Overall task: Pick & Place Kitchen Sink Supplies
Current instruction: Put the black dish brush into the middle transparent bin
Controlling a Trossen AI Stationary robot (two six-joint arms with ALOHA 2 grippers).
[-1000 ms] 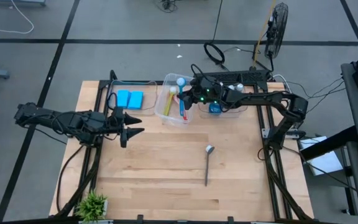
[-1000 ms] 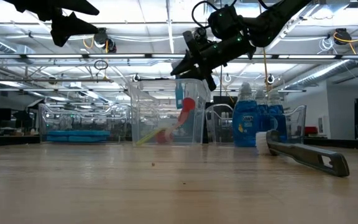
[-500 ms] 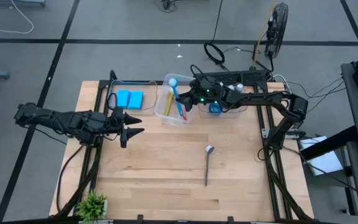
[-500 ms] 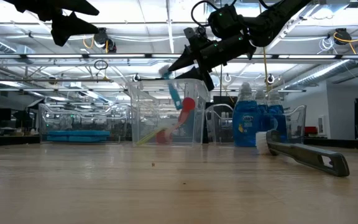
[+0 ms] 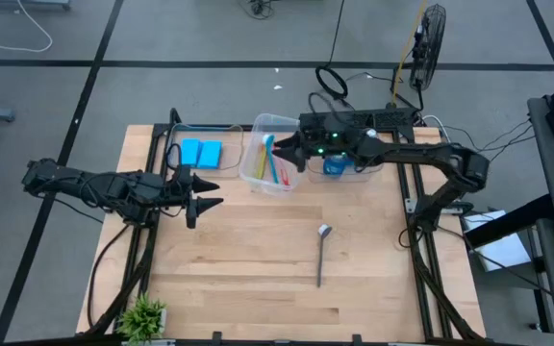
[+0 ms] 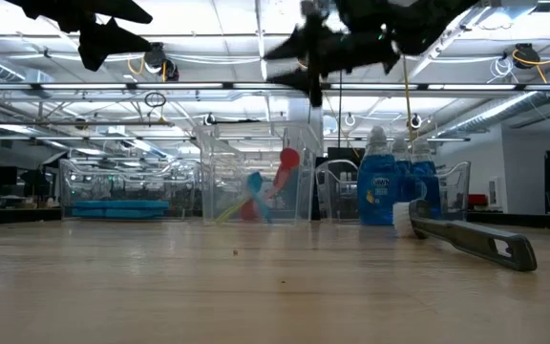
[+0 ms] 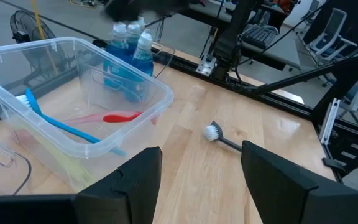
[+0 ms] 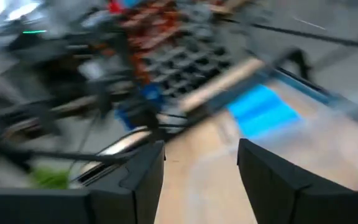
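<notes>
My right gripper (image 5: 279, 151) hangs open and empty above the clear bin (image 5: 254, 177) at the table's far middle; its fingers stand apart in the right wrist view (image 8: 201, 168). In the bin lie a blue brush (image 7: 61, 127), a red brush (image 7: 120, 116) and a yellow brush (image 7: 64, 163). Blue bottles (image 5: 333, 165) stand in a second clear bin to the right. Two blue sponges (image 5: 201, 153) lie flat at the far left. A grey long-handled tool (image 5: 321, 255) lies on the table's middle. My left gripper (image 5: 214, 189) waits open at the left, above the table.
A small green plant (image 5: 144, 315) stands at the near left corner. The wooden tabletop (image 5: 258, 279) between the bins and the near edge holds only the grey tool. Black frame rails run along the table's left and right sides.
My right gripper has opened and let go of the blue brush, which has dropped from upright between its fingers into the clear bin and now lies slanted beside the red one. The gripper has then risen above the bin and tipped up toward level.
</notes>
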